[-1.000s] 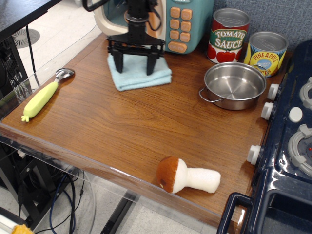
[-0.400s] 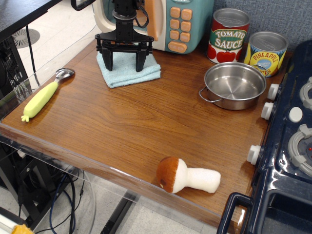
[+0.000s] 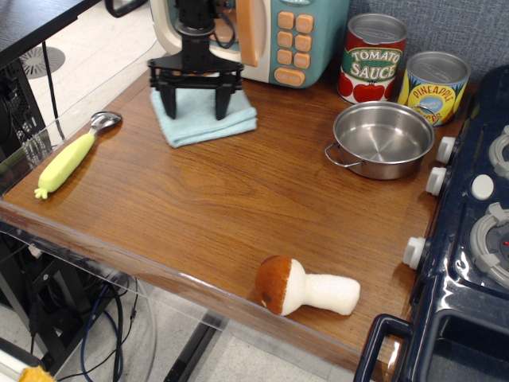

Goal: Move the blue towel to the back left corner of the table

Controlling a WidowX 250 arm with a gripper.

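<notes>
The blue towel [image 3: 208,126] lies folded on the dark wood table [image 3: 223,207] near its back left part, in front of the toy microwave [image 3: 282,36]. My gripper [image 3: 193,107] points straight down over the towel. Its two black fingers [image 3: 219,102] are spread wide and their tips rest on the towel's top. The back part of the towel is hidden behind the gripper.
A steel pot [image 3: 383,138] sits at the back right, with a tomato sauce can [image 3: 374,57] and a pineapple can [image 3: 433,86] behind it. A yellow-handled scoop [image 3: 70,156] lies at the left edge. A plush mushroom [image 3: 305,288] lies at the front. A dark blue toy stove [image 3: 469,255] fills the right side.
The gripper and the towel under it have moved together to the left. The fingers stay spread on the towel.
</notes>
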